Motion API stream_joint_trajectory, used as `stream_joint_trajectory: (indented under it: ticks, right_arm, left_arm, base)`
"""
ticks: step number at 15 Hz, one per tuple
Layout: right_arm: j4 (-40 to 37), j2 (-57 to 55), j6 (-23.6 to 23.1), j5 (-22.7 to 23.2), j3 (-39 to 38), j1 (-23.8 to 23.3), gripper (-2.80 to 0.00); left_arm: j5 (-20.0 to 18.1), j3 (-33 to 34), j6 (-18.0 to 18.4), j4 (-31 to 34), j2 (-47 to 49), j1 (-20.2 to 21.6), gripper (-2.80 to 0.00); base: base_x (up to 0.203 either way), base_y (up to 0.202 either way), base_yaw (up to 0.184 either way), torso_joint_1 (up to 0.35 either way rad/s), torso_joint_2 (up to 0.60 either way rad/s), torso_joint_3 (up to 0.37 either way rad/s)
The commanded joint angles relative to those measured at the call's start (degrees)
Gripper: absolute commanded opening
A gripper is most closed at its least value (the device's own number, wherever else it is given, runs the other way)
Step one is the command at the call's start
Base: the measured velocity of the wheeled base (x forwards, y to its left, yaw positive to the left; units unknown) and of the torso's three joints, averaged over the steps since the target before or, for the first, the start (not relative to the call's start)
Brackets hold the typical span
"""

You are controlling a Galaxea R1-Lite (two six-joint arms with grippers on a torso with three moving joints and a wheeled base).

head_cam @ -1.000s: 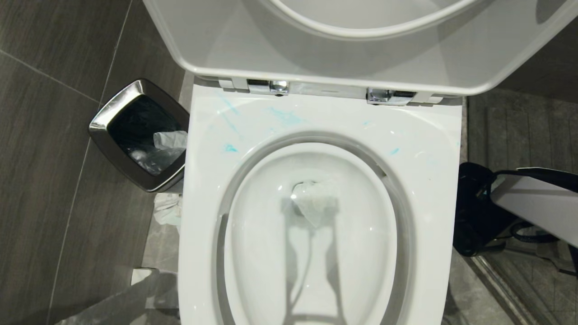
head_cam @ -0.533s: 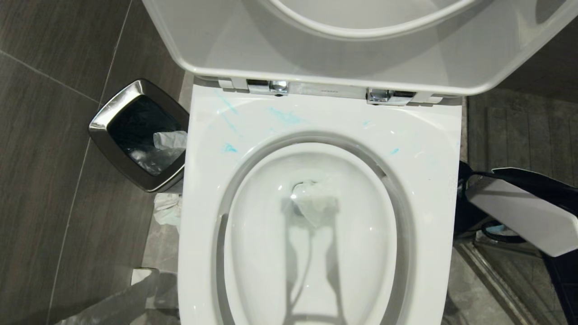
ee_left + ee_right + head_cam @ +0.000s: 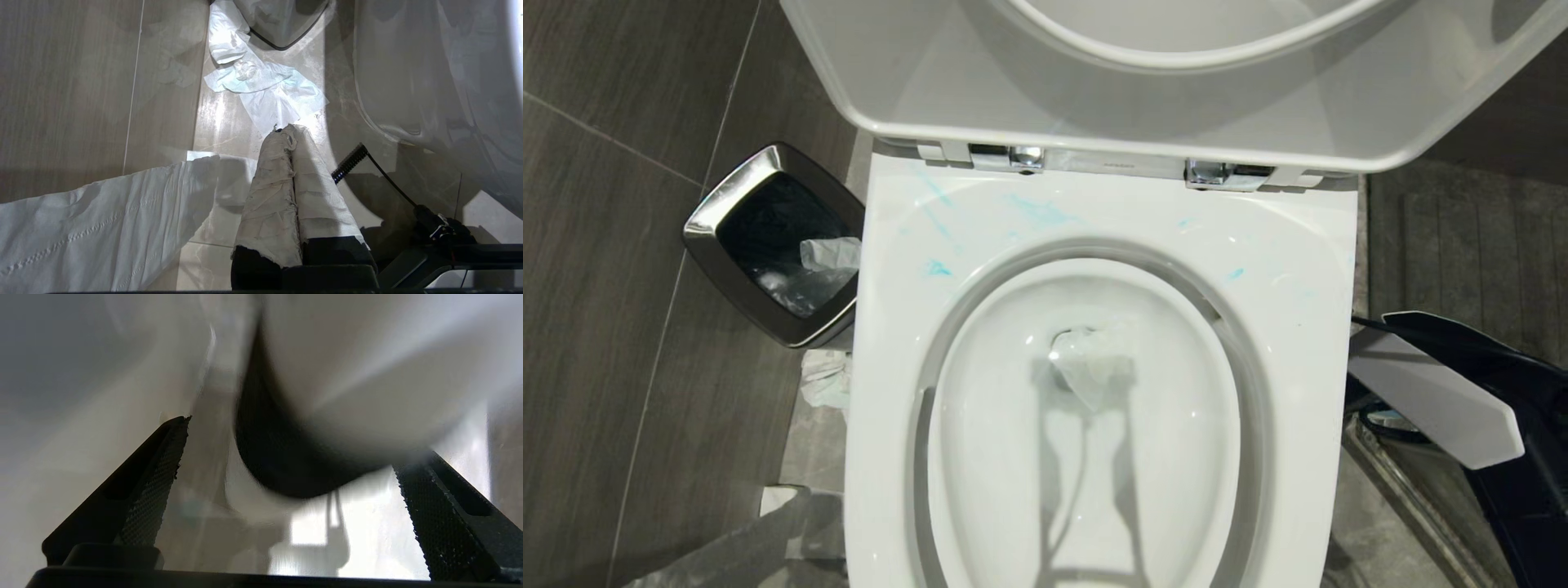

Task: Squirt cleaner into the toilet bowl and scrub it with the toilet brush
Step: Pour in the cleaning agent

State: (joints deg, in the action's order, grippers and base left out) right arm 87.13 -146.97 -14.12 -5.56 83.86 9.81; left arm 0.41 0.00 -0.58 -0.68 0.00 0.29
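The toilet bowl (image 3: 1094,425) filled the middle of the head view, its seat and lid (image 3: 1176,90) raised at the far end on two chrome hinges (image 3: 1017,157). The floor (image 3: 613,327) around it was dark tile. The right arm (image 3: 1437,392) showed as a white panel low beside the bowl's right edge, close to the rim but not over it. A steel bin (image 3: 772,245) with a black liner stood on the floor against the rim's far left corner, crumpled paper inside it. Cleaner (image 3: 1041,214) lay as thin turquoise smears along the far rim just in front of the hinges, with small spots near the left and right of the opening. A wad of paper (image 3: 1093,363) sat in the bottom of the bowl at the drain. More tissue (image 3: 261,87) lay on the floor beside the bowl's left side, near the bin. The left gripper (image 3: 288,132), wrapped in pale tape, hung over that floor with its fingers (image 3: 271,192) pressed together and nothing between them. The right gripper (image 3: 286,457) had its black textured fingers (image 3: 157,486) spread wide apart, empty, with a blurred white and black surface just beyond them. That surface was the brush in its holder.
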Motion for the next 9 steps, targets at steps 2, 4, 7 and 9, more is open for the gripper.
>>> stream_joint_trajectory:
  ticks: [2, 4, 7, 9]
  right_arm:
    - [0.54, -1.22, -3.39, 0.02, 3.23, 0.12, 0.00]
    - [0.54, -1.22, -3.90, 0.02, 3.33, 0.30, 0.00]
    - [0.54, -1.39, -4.77, 0.02, 3.44, 0.30, 0.00]
    - [0.54, -1.55, -4.77, 0.02, 3.63, 0.28, 0.00]
  left_arm:
    - [0.02, 0.44, -0.04, -0.02, 0.00, 0.05, -2.80]
    - [0.00, 0.44, -0.04, -0.02, 0.00, -0.01, -2.80]
    - [0.02, 0.44, -0.04, -0.02, 0.00, 0.06, -2.80]
    - [0.02, 0.44, -0.04, -0.02, 0.00, 0.02, -2.80]
  base:
    - [0.000, 0.000, 0.000, 0.000, 0.00, 0.000]
    - [0.000, 0.000, 0.000, 0.000, 0.00, 0.000]
    - [0.000, 0.000, 0.000, 0.000, 0.00, 0.000]
    - [0.000, 0.000, 0.000, 0.000, 0.00, 0.000]
